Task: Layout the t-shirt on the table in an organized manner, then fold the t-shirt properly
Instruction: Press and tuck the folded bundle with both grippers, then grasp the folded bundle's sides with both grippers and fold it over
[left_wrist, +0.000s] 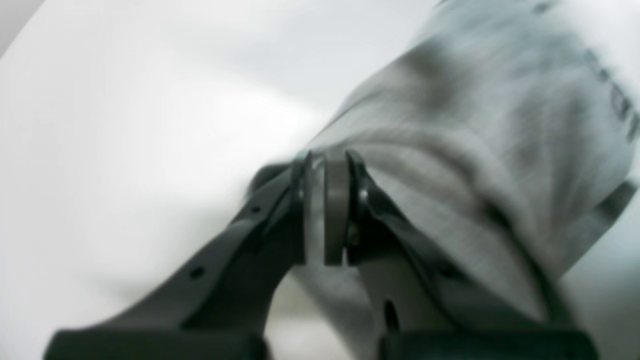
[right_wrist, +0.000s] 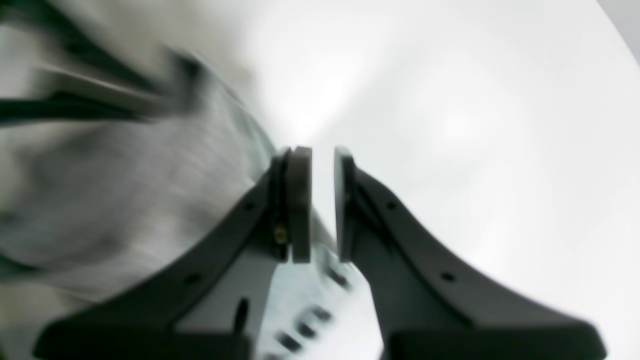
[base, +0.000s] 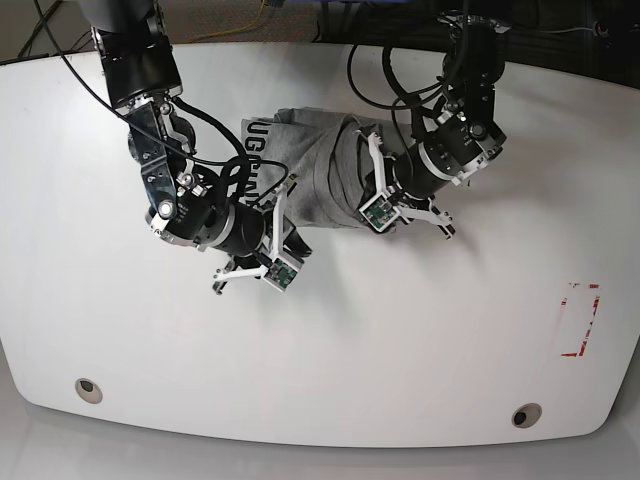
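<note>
The heather-grey t-shirt lies bunched and wrinkled at the middle back of the white table, with black lettering on its left side. My left gripper is at the shirt's right side. In the left wrist view the left gripper is shut on a thin fold of the t-shirt. My right gripper is at the shirt's lower left edge. In the blurred right wrist view the right gripper shows a narrow gap, and printed cloth of the t-shirt runs up between its pads.
A red dashed rectangle marks the table's right side. Two round grey grommets sit near the front edge. Black cables hang behind the arm on the right of the base view. Both wrist views are motion-blurred.
</note>
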